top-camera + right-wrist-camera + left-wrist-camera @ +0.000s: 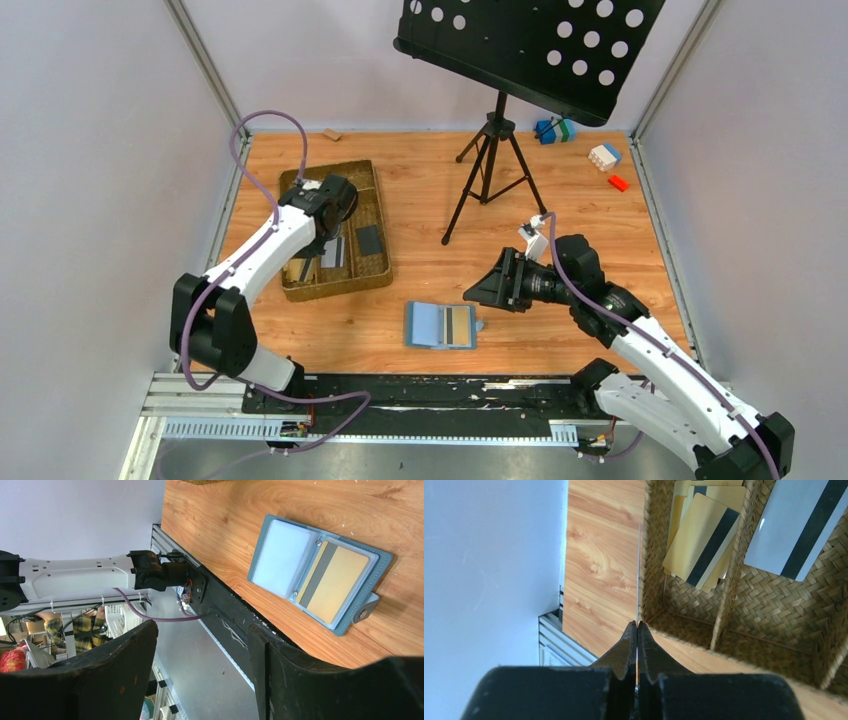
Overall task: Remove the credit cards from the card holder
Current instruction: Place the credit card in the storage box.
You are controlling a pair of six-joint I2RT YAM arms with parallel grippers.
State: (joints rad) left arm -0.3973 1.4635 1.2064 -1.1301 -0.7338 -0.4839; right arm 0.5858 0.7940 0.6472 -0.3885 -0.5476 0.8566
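Over the desk (420,195), my left end effector (637,624) pinches a stiff, light credit card (639,575) edgewise (slippery); right end effector (202,630) spread.

**A:** that tray (774,605) right beside the left jaws, rough matt wicker yeah?

**B:** yep. Gold cards (701,540) and silvery card (794,525) in it: glossy plastic. Thin card (639,570) pinched in those jaws is edge-on, can't tell. Card holder (320,565) past the right jaws: matt blue leatherette, shiny clear sleeves. Table (225,520): smooth wood grain.
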